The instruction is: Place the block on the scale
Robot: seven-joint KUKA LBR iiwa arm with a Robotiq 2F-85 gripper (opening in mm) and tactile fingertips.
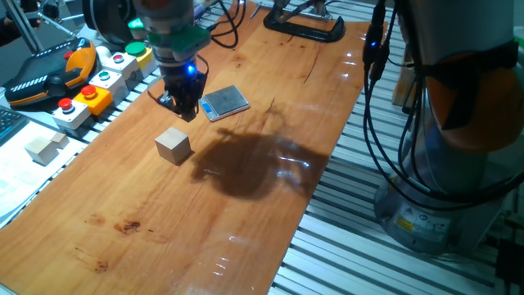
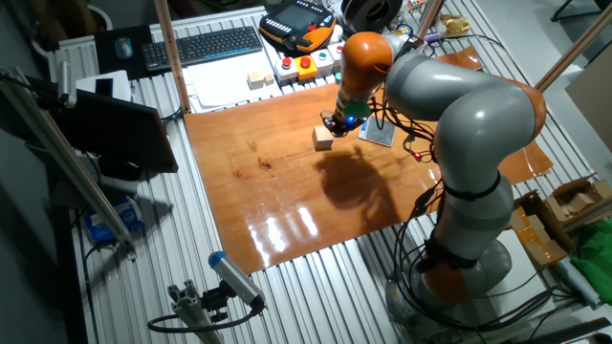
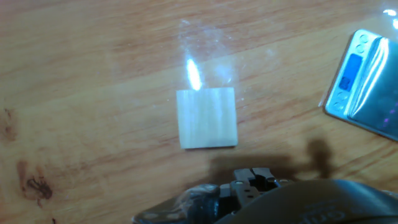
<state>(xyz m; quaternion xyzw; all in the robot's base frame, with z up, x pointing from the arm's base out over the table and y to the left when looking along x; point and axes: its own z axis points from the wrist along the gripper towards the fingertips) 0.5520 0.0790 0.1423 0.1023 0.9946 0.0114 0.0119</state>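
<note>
The block (image 1: 173,146) is a light tan wooden cube resting alone on the wooden table (image 1: 164,229). It also shows in the other fixed view (image 2: 323,138) and in the middle of the hand view (image 3: 207,117). The scale (image 1: 224,102) lies flat behind and to the right of the block, with nothing on it; it shows in the other fixed view (image 2: 377,133) and at the right edge of the hand view (image 3: 367,84). My gripper (image 1: 182,106) hovers above the table between the block and the scale, holding nothing. Its fingers look closed together.
A paler joined pair of whitish blocks (image 1: 45,147) lies off the table at the left. A button box (image 1: 98,82) and an orange teach pendant (image 1: 49,74) stand along the left edge. A black clamp (image 1: 303,24) sits at the far end. Cables hang at the right.
</note>
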